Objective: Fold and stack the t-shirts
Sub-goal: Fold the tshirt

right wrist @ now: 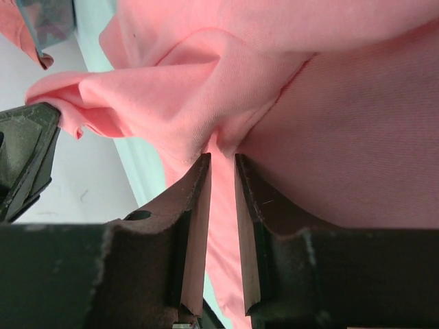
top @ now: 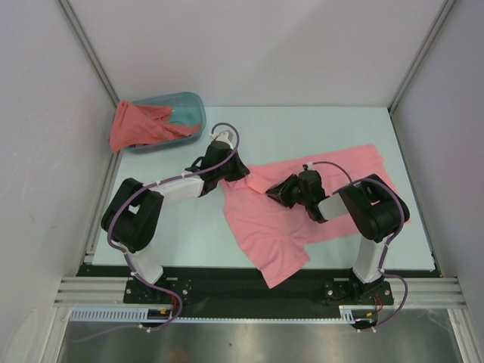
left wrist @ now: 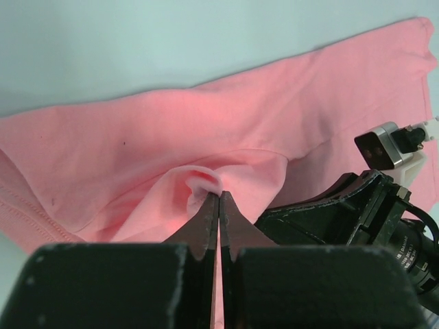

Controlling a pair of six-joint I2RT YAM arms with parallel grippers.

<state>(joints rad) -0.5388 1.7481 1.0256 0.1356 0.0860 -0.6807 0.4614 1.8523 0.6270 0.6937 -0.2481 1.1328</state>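
Left gripper (left wrist: 219, 200) clenched on a fold of the pink shirt (top: 302, 204); right gripper (right wrist: 221, 164) slightly parted, cloth between its jaws; grip unclear.

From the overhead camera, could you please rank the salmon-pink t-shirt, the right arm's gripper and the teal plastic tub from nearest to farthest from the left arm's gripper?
1. Salmon-pink t-shirt: pinched in the left gripper at its upper left edge.
2. Right gripper: just to its right, over the same shirt.
3. Teal translucent plastic tub: back left corner, with a coral-red t-shirt draped over it.
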